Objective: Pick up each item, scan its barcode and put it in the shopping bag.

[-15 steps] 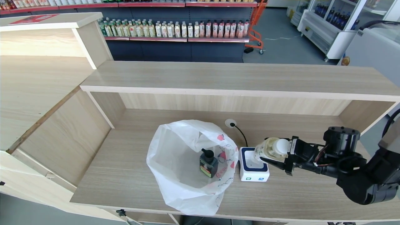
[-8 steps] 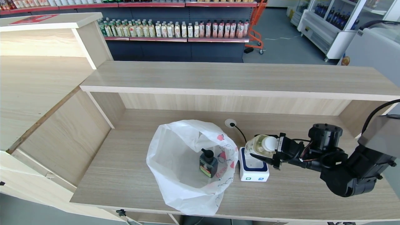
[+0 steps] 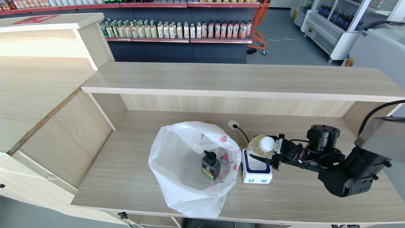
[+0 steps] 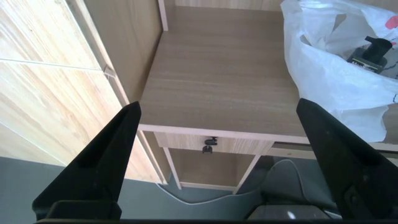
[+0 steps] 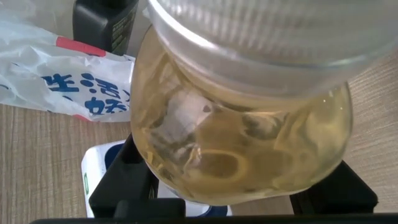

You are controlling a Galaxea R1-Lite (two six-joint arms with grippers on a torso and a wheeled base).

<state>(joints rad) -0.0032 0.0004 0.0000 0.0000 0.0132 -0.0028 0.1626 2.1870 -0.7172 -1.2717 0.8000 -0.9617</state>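
Note:
My right gripper point(image 3: 264, 155) is shut on a clear bottle point(image 3: 260, 146) of yellowish drink with a white cap, held just above the white and blue barcode scanner point(image 3: 256, 167) on the counter. From the right wrist, the bottle point(image 5: 242, 118) sits between dark fingers point(image 5: 134, 180), over the scanner point(image 5: 99, 180). Left of the scanner, the white shopping bag point(image 3: 177, 158) stands open with a dark pump bottle point(image 3: 210, 164) inside. My left gripper point(image 4: 217, 168) is open, high above the counter near its front edge, with the bag point(image 4: 336, 68) off to one side.
A black cable point(image 3: 242, 134) runs from the scanner to a round port point(image 3: 233, 124) in the counter top. A raised wooden ledge point(image 3: 240, 79) borders the back, and side panels close both ends. Bare counter point(image 3: 310, 202) lies right of the scanner.
My right arm has moved left with the bottle, carrying it from beside the scanner's right edge to above the scanner. The bag and pump bottle have stayed put.

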